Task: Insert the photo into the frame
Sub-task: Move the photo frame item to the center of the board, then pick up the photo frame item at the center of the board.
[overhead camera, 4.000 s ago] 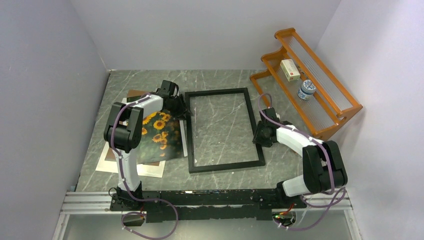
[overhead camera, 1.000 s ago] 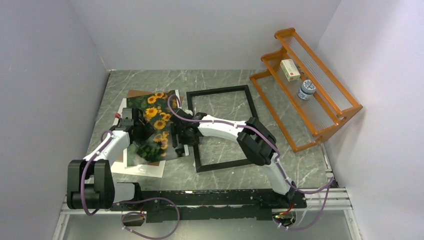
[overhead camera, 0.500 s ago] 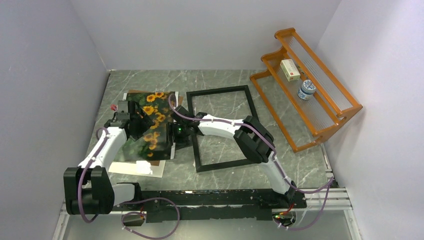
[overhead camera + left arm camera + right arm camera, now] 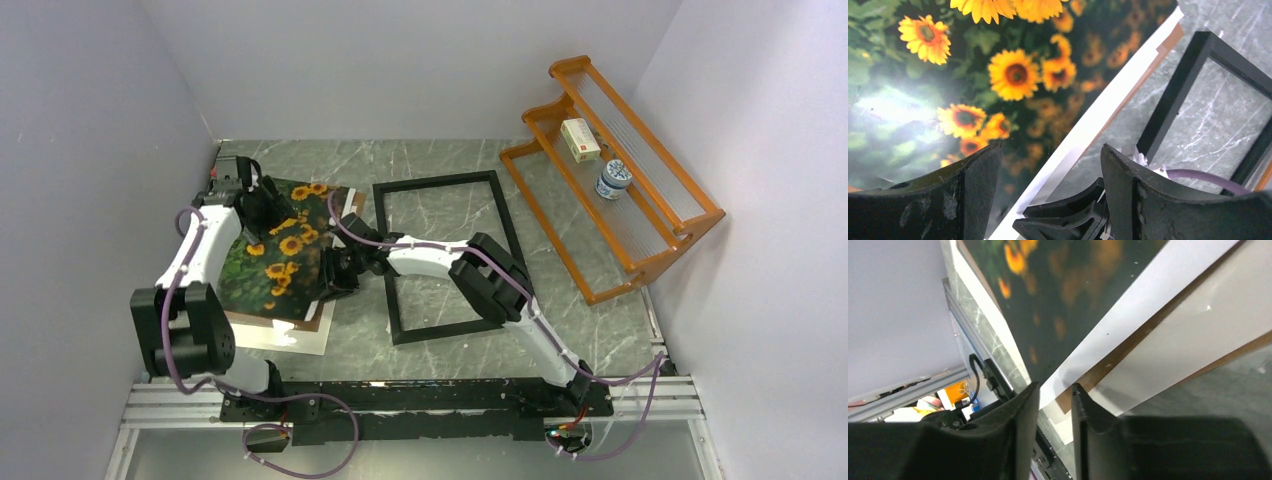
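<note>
The sunflower photo (image 4: 275,258) lies at the table's left on a white mat (image 4: 292,336) and a brown board. The black frame (image 4: 497,215) lies flat to its right, its pane showing the marble. My left gripper (image 4: 262,213) hovers open over the photo's far part. In the left wrist view the photo (image 4: 1013,75), the mat's edge and the frame (image 4: 1173,95) show between its spread fingers (image 4: 975,192). My right gripper (image 4: 336,277) reaches across to the photo's near right corner. In the right wrist view its jaws (image 4: 1053,387) stand a narrow gap apart at the photo's corner (image 4: 1068,285), with nothing between them.
An orange wooden rack (image 4: 690,215) stands at the right, holding a small box (image 4: 580,140) and a blue-white jar (image 4: 612,180). The right arm lies across the frame's left side. The brown board (image 4: 1128,352) shows under the mat. Walls close in on the left, back and right.
My left arm has swung from the photo's right side to its far left corner. The photo has shifted left and settled flatter. My right gripper followed it left.
</note>
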